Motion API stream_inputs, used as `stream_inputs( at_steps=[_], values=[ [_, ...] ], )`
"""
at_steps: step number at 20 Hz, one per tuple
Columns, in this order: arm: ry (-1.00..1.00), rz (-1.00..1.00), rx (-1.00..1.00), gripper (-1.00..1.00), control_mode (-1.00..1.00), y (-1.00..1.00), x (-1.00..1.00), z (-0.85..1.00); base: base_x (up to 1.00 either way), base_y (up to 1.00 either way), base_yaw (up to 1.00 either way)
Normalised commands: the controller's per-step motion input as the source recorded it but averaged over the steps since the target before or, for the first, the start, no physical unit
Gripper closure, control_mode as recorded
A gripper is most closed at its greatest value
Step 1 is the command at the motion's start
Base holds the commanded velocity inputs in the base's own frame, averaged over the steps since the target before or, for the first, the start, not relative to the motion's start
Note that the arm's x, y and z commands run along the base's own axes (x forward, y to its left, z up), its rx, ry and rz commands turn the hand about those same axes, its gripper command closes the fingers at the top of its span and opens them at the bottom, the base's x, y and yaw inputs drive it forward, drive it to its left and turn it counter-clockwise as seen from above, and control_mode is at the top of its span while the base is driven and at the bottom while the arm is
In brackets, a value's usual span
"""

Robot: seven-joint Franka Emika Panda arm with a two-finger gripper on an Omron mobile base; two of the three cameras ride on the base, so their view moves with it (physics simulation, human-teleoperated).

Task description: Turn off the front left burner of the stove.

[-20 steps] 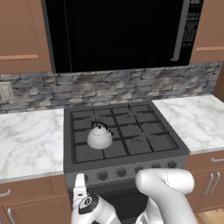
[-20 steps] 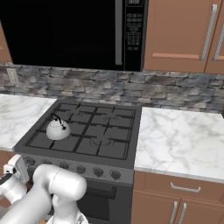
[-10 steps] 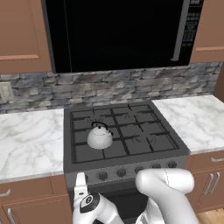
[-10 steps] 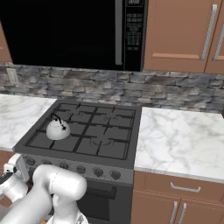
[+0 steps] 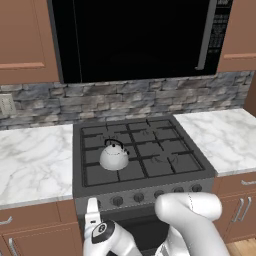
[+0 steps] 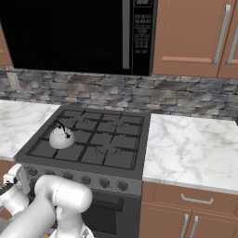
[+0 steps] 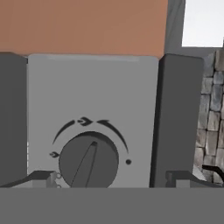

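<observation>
Left base cam: looked fwd & down from behind arm's left, mid-range, onto stove [image 5: 140,155], kettle [image 5: 114,156], marble bench [image 5: 35,160], microwave [image 5: 135,37] above. Right base cam: same scene from behind arm's right, stove [image 6: 93,142] seen more obliquely; shared stove, kettle, bench, microwave. Hand cam: very near, faced a knob [image 7: 89,160] on the stove front, framed betw dark fingers [image 7: 177,122].

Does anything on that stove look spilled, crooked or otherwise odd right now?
Nothing stands out. The white kettle sits upright on the black grate of the front left burner of the dark grey stove, with no spills.
</observation>
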Motion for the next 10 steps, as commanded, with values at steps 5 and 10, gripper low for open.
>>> stream_inputs(
  at_steps=[5,10],
  values=[
    [0.0,0.0,0.02,-1.0,-1.0,-0.01,0.0,-0.01,0.0,0.0,0.0],
    [0.0,0.0,0.02,-1.0,-1.0,0.0,0.05,-0.13,0.0,0.0,0.0]
  ],
)
